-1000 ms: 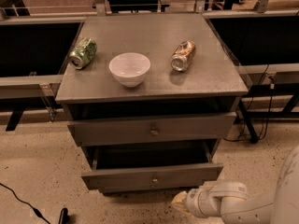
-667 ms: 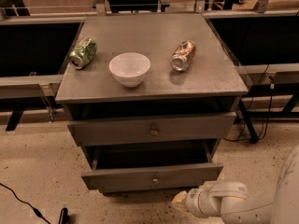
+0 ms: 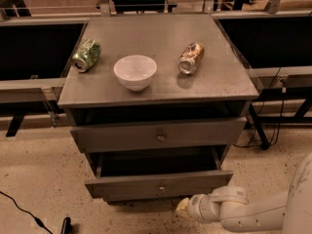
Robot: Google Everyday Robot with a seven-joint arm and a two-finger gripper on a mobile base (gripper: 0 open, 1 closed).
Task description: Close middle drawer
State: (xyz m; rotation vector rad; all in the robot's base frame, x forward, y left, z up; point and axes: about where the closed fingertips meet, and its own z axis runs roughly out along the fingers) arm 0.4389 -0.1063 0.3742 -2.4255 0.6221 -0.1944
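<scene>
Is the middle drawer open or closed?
Open. The middle drawer sticks out past the top drawer, showing its dark inside. The gripper sits just below its front, toward the right.

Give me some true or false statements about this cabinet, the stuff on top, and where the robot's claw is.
1. The middle drawer is pulled out. True.
2. The white bowl sits inside that drawer. False: it stands on the cabinet top.
3. The green can lies on its side, left of the bowl. True.
4. The claw is on the drawer's knob. False: it is low, below the right part of the drawer front and off the knob.
5. The gold can stands upright. False: it lies on its side, right of the bowl.
</scene>
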